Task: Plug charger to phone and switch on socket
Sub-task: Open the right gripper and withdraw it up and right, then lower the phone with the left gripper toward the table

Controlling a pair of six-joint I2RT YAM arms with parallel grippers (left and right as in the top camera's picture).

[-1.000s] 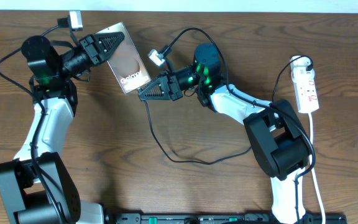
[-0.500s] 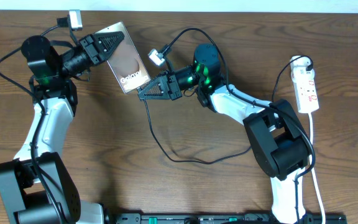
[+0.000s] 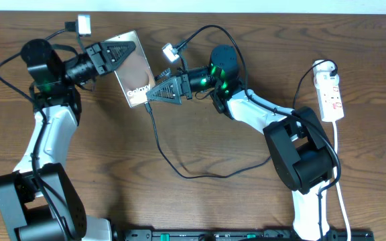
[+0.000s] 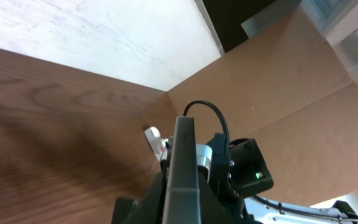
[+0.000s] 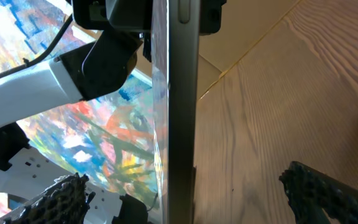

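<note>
Bronze phone [image 3: 137, 70] is held flat over the counter [image 3: 112, 177], clamped by the left fingers [image 3: 114, 52]; the right fingers [image 3: 166, 90] gape wide at its lower end, where the charger [image 3: 210, 176] seemingly sits plugged. Switching on the socket [image 3: 330, 94] remains.

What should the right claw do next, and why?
Probably pull the right claw back from the phone. The claw is open, with a finger on each side of the phone's edge. The charger seems to reach the phone's bottom end. The socket lies far from it.
</note>
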